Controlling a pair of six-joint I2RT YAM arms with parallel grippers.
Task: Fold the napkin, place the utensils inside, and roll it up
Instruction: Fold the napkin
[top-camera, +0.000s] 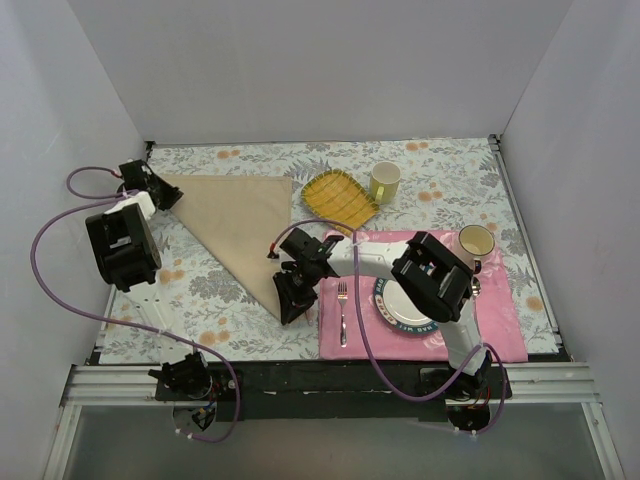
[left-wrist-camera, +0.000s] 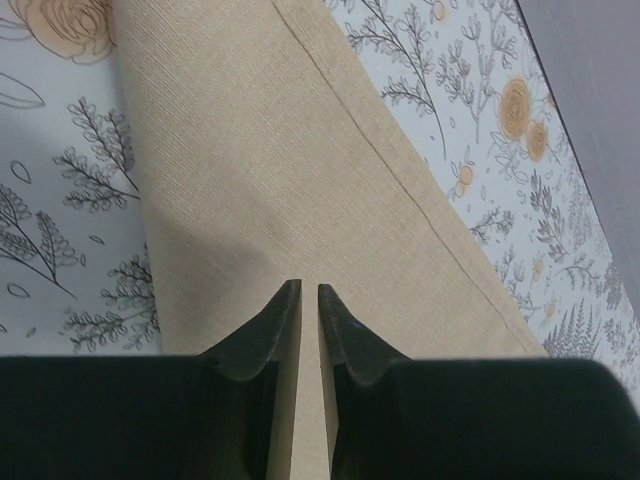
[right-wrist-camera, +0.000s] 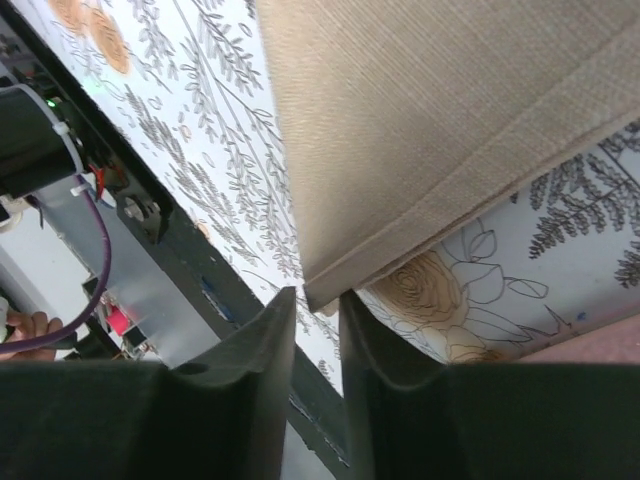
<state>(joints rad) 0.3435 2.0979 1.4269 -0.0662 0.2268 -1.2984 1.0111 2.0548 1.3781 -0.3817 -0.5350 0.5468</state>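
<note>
Slipping is the main risk. The right gripper (right-wrist-camera: 318, 297) meets the napkin's (top-camera: 235, 225) near tip only at its fingertips. Its jaws stand a little apart with the tip between their ends. A closure here could nip only the hem or miss it, and the tip would drop on lifting.

Near the table's (top-camera: 450, 165) far-left corner, the left gripper (left-wrist-camera: 309, 292) stands over the cloth with its jaws almost together. Cloth shows in the slit, but I cannot tell whether it grips one layer, both or none. If one side holds and the other does not, the next fold would likely skew or drag the napkin. Catching only the top layer would peel the triangle open.

The napkin lies as a triangle on the table's left half. Its long edge runs from the far left toward the near middle, beside the pink mat (top-camera: 500, 325) where a fork (top-camera: 342, 305) lies.

The left arm reaches along the left edge, wrist tipped down. The right arm crosses leftward over the mat, wrist low at the near tip.
</note>
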